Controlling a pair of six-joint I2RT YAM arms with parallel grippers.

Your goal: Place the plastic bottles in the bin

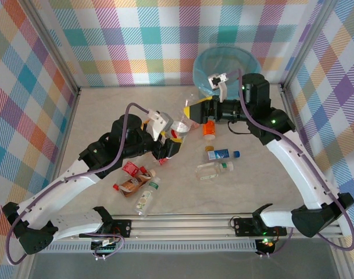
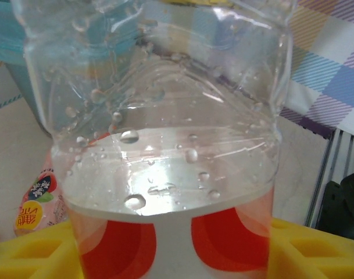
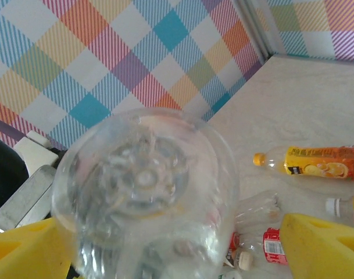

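Your left gripper (image 1: 172,139) is clamped on the small clear plastic bottle w/ red-and-white label (image 1: 181,125). Its yellow pads (image 2: 25,256) pinch it at the label band. The bottle is held above the pale marbled tabletop (image 1: 107,110), mid-table btwn the two arms. That's well short of the round grey-blue bin w/ light blue bag liner (image 1: 229,53) at the back, just right of centre.

Your right gripper (image 1: 192,116) has its yellow fingers (image 3: 322,244) apart, one each side of the bottle's base. The finger on the right of the wrist view stands clear of the plastic, so no second grip yet.

Risks, as I judge them:
- If left lets go before right has closed, the bottle drops among the loose bottles below, e.g. the orange-labelled one (image 3: 316,163).
- The wall is thin, round and beaded w/ droplets inside. A pinch right at the base end could make it squirt out or pivot.
- If both clamp and the arms pull diff. ways, the bottle twists or buckles.

Long axis runs from the left gripper up and rightward to the right gripper in the top view. The base faces straight into the right wrist cam. The cap end is hidden, and I can't tell level vs tilted.
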